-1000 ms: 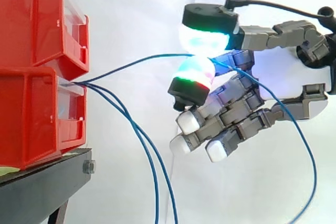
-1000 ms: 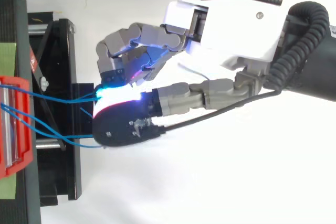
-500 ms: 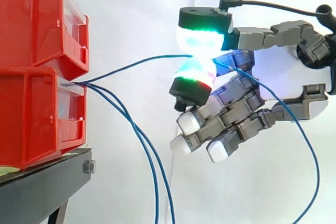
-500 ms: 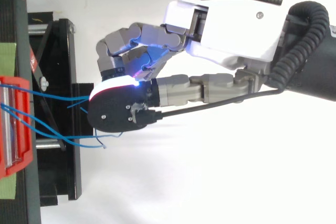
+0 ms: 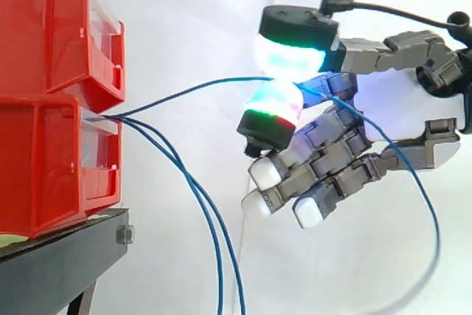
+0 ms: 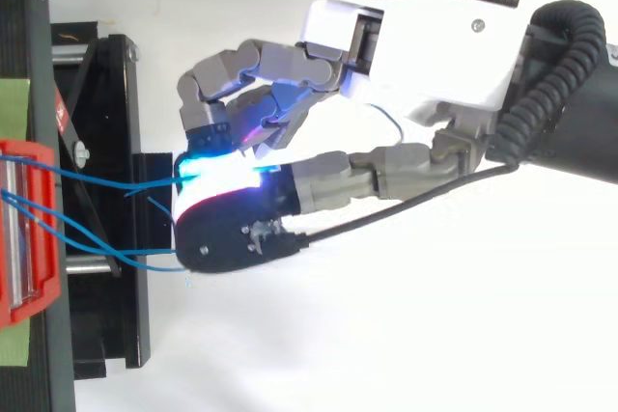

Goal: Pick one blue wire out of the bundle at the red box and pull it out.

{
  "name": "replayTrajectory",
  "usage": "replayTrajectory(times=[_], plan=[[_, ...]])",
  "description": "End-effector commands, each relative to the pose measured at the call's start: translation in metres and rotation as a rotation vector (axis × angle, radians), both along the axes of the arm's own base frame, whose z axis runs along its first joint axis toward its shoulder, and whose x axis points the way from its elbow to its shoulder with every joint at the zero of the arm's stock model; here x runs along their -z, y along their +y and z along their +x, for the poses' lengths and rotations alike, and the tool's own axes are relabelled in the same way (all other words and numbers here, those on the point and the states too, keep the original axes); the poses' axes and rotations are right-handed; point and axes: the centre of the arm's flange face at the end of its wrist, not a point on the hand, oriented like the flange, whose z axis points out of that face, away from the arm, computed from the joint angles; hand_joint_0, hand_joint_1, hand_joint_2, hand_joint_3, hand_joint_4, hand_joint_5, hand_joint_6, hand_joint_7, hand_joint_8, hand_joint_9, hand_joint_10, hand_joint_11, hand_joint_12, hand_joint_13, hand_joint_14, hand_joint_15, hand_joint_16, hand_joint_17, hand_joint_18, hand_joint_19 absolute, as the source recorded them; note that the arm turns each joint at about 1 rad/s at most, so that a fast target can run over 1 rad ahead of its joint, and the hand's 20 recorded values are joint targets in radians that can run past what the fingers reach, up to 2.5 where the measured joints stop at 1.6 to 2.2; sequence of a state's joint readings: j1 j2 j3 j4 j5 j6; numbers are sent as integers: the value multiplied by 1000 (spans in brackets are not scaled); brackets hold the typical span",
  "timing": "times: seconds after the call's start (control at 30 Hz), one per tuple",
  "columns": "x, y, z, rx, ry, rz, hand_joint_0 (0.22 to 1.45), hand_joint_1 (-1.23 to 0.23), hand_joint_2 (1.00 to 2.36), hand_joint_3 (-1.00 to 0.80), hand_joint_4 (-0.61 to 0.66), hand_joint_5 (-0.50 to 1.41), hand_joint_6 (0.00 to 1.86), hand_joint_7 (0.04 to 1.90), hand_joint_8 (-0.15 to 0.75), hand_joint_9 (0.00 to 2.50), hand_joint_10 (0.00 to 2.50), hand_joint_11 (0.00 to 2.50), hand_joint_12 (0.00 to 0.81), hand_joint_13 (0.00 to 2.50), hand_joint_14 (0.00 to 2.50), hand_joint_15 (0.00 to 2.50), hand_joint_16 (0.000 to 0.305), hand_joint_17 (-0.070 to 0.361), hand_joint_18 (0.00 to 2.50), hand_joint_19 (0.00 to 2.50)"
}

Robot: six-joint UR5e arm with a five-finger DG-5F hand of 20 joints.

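Curtain (image 5: 192,5), white, is seen behind everything. Two red bins are stacked at the left edge of the side view, upper bin (image 5: 44,27) on lower bin (image 5: 44,167), both carried on a black stand (image 5: 59,263). The hand (image 6: 415,45) is held level to the right of the bins, well apart from them, palm turned sideways and fingers (image 5: 289,53) pointed toward the bins.

Three blue wires are fed out of the lower bin's front opening. One blue wire (image 5: 192,89) is led up and to the right from the opening straight into the hand. It is clamped between the two upper glowing pads: one lit cyan and green above it, one (image 5: 274,101) lit green and red below it. These two pads are pressed together on the wire, with no gap seen. Past the pinch the same wire is passed in front of the hand and looped down toward the lower right.

The remaining fingers are curled loosely below the pinch, white tips (image 5: 264,171) clear of every wire.

The other two wires (image 5: 210,219) are left hanging from the opening down to the bottom edge, close together, untouched by the hand. In the top view the wires (image 6: 106,180) are seen spanning from bin to pads.
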State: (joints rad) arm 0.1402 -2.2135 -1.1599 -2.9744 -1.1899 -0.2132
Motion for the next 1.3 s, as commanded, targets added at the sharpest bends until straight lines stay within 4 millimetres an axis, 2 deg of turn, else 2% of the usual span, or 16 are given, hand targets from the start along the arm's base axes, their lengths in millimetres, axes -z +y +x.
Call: replayTrajectory(times=[0.0, 0.17, 0.33, 0.47, 0.57, 0.6, 0.8, 0.9, 0.97, 1.07, 1.1, 1.27], plan=[[1, 0, 0, 0, 1, 0, 483, -647, 1000, -500, 270, -100, 635, 1213, 375, 907, 17, 559, 487, 642, 11, 323, 66, 148, 707, 541], [0, -2, 0, 3, 0, 0, 485, -380, 1000, -500, 283, -59, 554, 1338, 388, 987, 16, 529, 490, 671, 11, 332, 66, 148, 721, 560], [0, -1, 0, 3, 0, 0, 573, -305, 1003, -459, 306, -34, 500, 1438, 362, 1027, 16, 529, 459, 696, 13, 338, 59, 132, 717, 592], [0, -1, 0, 3, 0, 0, 594, -399, 1010, -380, 424, -26, 502, 1389, 363, 1078, 15, 509, 456, 736, 12, 333, 58, 130, 748, 571], [0, -1, 0, 5, 0, 0, 609, -568, 1013, -339, 454, -13, 503, 1376, 361, 1123, 15, 503, 450, 775, 12, 329, 56, 127, 789, 551], [0, -2, 0, 6, 0, 0, 608, -580, 1013, -336, 454, -13, 503, 1379, 363, 1124, 15, 495, 450, 779, 12, 332, 56, 126, 792, 548], [0, -1, 0, 5, 0, 0, 602, -617, 1012, -365, 392, -9, 503, 1411, 369, 1140, 17, 513, 445, 794, 12, 341, 56, 125, 801, 546], [1, -2, 0, 5, 1, 0, 585, -629, 1012, -356, 280, -17, 502, 1512, 371, 1125, 18, 550, 455, 792, 13, 355, 56, 127, 802, 547], [0, -2, 0, 5, 1, -3, 574, -655, 1014, -321, 240, -52, 598, 1377, 381, 1080, 17, 570, 465, 762, 12, 350, 58, 131, 787, 552], [1, -3, 0, 12, 4, -11, 563, -694, 1015, -274, 263, -131, 775, 1114, 376, 968, 17, 610, 471, 711, 12, 344, 60, 136, 766, 539], [0, -3, 0, 16, 3, -16, 568, -727, 1015, -265, 258, -132, 773, 1171, 380, 962, 19, 613, 474, 696, 12, 341, 61, 137, 756, 532], [0, -12, -3, 98, 20, -82, 587, -779, 1017, -244, 287, -163, 828, 1127, 375, 893, 17, 622, 476, 643, 13, 328, 61, 138, 714, 510]])
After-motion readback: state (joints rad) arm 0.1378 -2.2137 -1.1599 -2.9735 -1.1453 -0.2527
